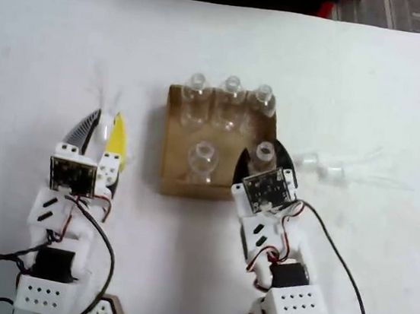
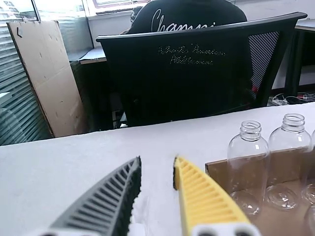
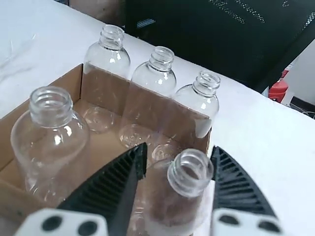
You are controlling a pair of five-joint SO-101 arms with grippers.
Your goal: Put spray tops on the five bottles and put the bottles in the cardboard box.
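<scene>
A white table carries everything. The cardboard box lies on it just to the right of the left gripper, and its near right corner sits under the right gripper.

The left gripper rests low over the table beside the box. Its grey and yellow fingers are spread in a moderate V with the tips well apart. Something pale sits deep between the fingers, too unclear to name, and nothing shows between the tips.

The right gripper reaches into the box. Its black fingers are closed in on the sides of one bottle, one finger on each side just below the open neck. This bottle stands in the near right corner of the box and has no top on it.

The four other bottles are in the box as well, all clear and uncapped. Three stand in a row along the far wall, straight beyond the right gripper's fingertips. The fourth stands just beside the gripper's left finger, in the near left part of the box. From the left gripper, two of the back-row bottles show past the yellow finger, in front of the box's far wall.

Some of the spray tops, clear with thin tubes, lie on the table near the right gripper's right side, outside the box.
</scene>
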